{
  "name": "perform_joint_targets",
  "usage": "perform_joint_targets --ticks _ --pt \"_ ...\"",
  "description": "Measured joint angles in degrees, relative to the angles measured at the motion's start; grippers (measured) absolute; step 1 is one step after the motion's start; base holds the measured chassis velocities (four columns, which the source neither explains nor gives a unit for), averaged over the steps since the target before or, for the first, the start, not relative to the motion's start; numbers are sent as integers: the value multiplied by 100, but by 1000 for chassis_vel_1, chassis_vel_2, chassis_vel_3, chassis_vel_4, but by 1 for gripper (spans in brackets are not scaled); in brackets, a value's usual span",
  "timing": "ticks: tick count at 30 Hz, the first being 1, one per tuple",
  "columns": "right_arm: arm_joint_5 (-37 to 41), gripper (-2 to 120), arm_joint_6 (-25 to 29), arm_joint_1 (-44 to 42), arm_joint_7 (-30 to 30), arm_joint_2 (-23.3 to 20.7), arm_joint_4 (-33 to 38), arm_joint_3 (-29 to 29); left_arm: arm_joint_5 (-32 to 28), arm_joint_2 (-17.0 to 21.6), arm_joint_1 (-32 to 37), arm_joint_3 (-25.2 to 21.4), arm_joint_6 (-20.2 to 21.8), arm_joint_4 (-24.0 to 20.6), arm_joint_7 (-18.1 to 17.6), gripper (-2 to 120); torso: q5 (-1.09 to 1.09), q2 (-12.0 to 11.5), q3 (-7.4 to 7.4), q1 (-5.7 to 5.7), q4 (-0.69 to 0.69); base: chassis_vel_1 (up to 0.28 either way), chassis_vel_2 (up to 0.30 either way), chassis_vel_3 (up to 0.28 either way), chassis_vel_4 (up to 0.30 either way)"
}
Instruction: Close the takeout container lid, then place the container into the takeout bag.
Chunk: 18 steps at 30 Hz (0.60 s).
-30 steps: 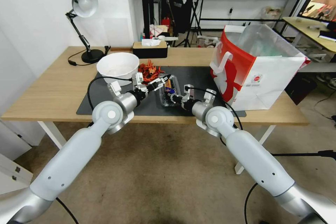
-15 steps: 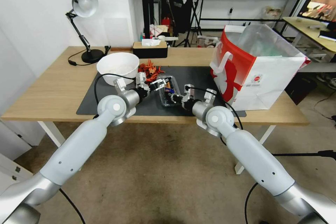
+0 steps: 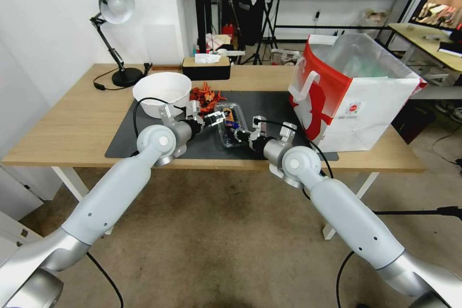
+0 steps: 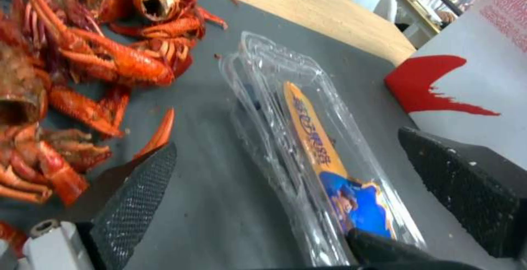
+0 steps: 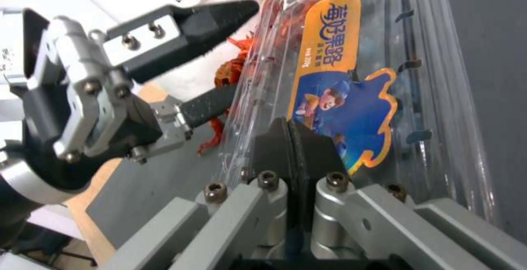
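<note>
2 grippers work the takeout container point(image 3: 230, 127): right gripper point(image 5: 289, 138) presses together on the lid point(image 5: 351, 76) to seal it, while left gripper point(image 4: 307, 187) straddles it, spread.

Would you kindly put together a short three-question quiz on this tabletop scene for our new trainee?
1. True or false: the left gripper is open beside the takeout container.
2. What lies on the mat between the white bowl and the container? A) red crayfish shells B) a spoon C) a napkin
3. Fill in: the right gripper is shut at the container's near ____.

Key: 1 true; 2 A, the crayfish shells; 3 edge.
</note>
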Motion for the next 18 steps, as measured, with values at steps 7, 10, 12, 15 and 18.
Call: perform_joint_targets --ticks 7,10,12,15,18 --pt "-4 0 -1 -24 -9 -13 15 27 -268 -66 -151 4 300 30 -274 100 0 0 0 0 0 0 0 0 0" --pt "-9 0 -2 -37 -15 -19 18 39 -359 -95 -205 4 430 61 -371 100 0 0 0 0 -1 0 0 0 0" --pt "-11 0 -2 -45 -19 -25 23 46 -421 -103 -232 1 531 71 -443 100 0 0 0 0 -1 0 0 0 0" --pt "-13 0 -2 -54 -23 -32 29 55 -535 -114 -273 -5 694 91 -585 100 0 0 0 0 -1 0 0 0 0" --pt "-18 0 -2 -55 -33 -34 28 56 -705 -136 -334 -25 853 134 -738 100 0 0 0 0 -1 0 0 0 0"
